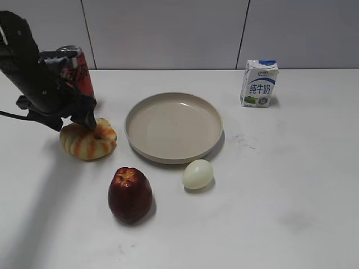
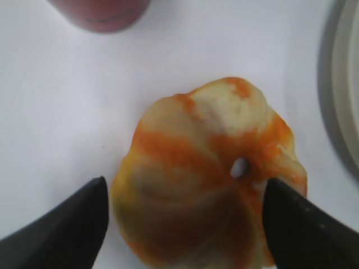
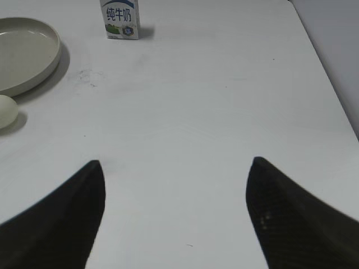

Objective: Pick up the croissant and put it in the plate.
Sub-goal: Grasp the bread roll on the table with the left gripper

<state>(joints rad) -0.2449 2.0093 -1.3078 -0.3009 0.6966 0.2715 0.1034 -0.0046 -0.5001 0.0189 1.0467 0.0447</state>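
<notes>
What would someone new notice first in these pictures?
The left gripper is down over the striped croissant at the table's left, fingers spread to either side of it. Just right of it lies the wide beige plate, empty, with a dark red apple and a pale egg in front.

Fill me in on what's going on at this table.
The left claw is down over the croissant, open, with a finger on either side, not yet closed on it. The croissant sits on the table left of the plate, which has nothing on it. The right claw is open over bare table, holding nothing.
</notes>
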